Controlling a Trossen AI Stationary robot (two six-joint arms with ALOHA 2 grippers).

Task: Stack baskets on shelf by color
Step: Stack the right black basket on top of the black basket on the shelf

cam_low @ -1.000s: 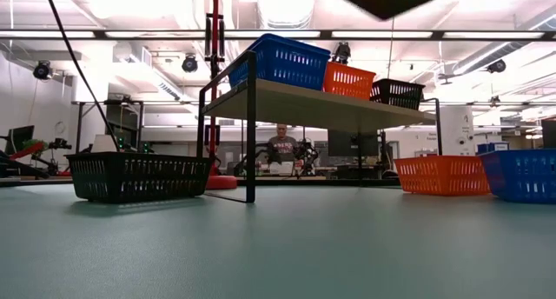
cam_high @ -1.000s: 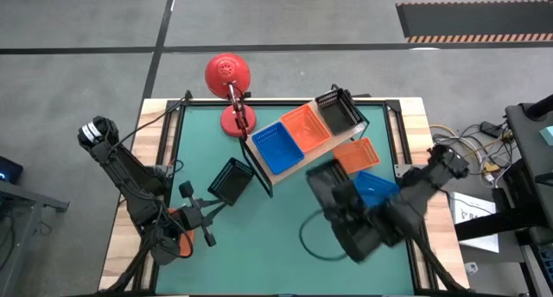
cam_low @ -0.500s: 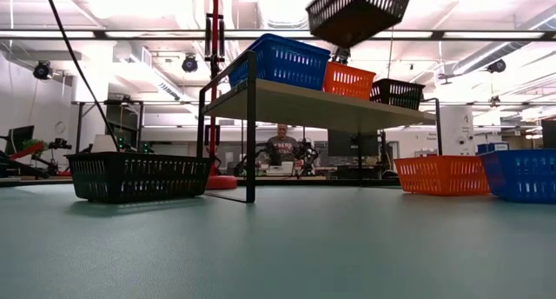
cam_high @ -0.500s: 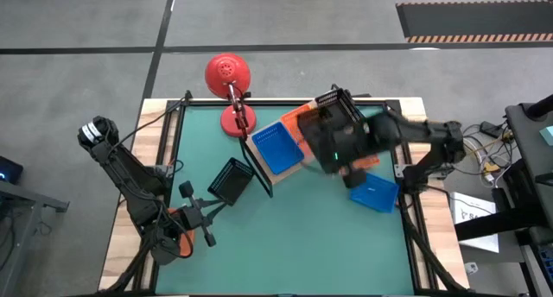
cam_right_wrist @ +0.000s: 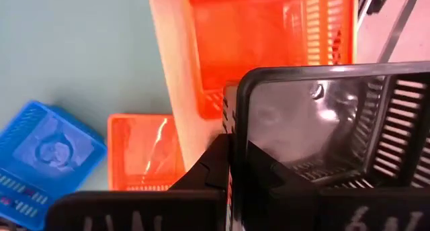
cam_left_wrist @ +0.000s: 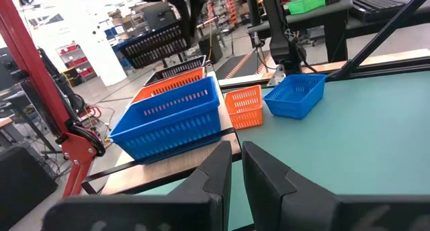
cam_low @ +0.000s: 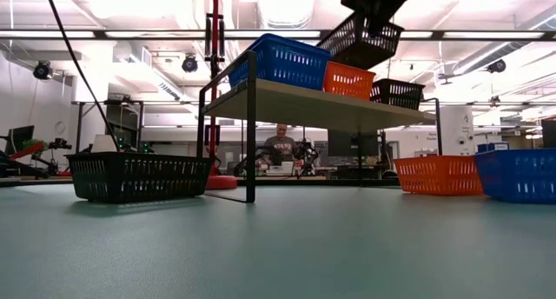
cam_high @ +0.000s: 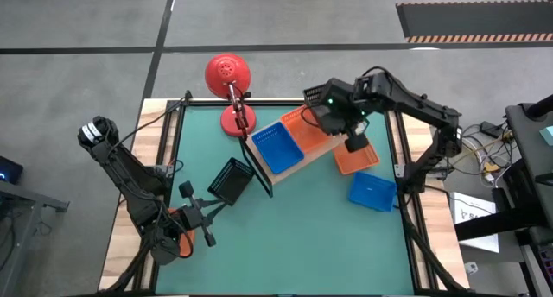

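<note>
Now the right end effector [cam_high: 331, 116] hangs over the shelf [cam_high: 298, 154] near the far right corner of the surface [cam_high: 294, 236], its fingers clamped on the rim of a black basket [cam_low: 360, 40] held tilted in the air above the shelf's black basket [cam_low: 397, 93]. On the shelf also sit an orange basket [cam_high: 306, 127] and a blue basket [cam_high: 277, 147]. Off the shelf, toward the right edge, lie a second orange basket [cam_high: 355, 156] and a second blue basket [cam_high: 373, 191]. Another black basket [cam_high: 230, 180] sits left of the shelf. The left end effector [cam_high: 210, 207] waits near the front left corner, fingers narrow and empty.
</note>
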